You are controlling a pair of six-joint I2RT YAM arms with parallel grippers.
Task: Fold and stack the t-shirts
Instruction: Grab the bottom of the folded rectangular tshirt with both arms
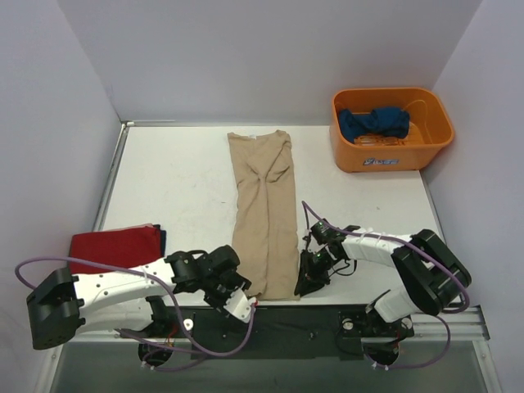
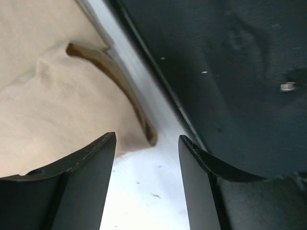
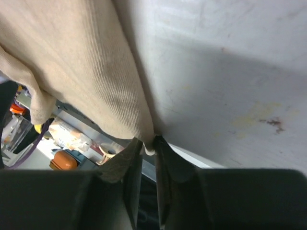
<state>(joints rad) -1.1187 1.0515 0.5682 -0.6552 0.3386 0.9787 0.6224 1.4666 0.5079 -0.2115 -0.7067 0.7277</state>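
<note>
Table: white top with pale walls on three sides; both arm bases sit at the near edge.
Tan t-shirt: lies flat in the middle of the table, folded lengthwise into a long narrow strip. The neck end points toward the far wall, the hem is right at the near edge, and a few creases run down from the collar.
Right gripper: down at the near right corner of the tan t-shirt. Its fingers are clenched together with the edge of the cloth nipped between them, and the ribbed fabric spreads away from the tips.
Left gripper: low over the near left corner of the same shirt. Its jaws are spread and released, with only bare tabletop between them. The hem's corner lies just ahead of the tips, on the left finger's side.
Front rail: dark, running along the table's near edge just past the left gripper's right finger.
Red t-shirt: folded into a neat rectangle at the near left of the table, well apart from the tan one. From overhead, the left arm crosses its near edge.
Dark blue t-shirt: crumpled in a heap inside the orange bin.
Orange bin: at the far right corner of the table, well apart from both grippers.
</note>
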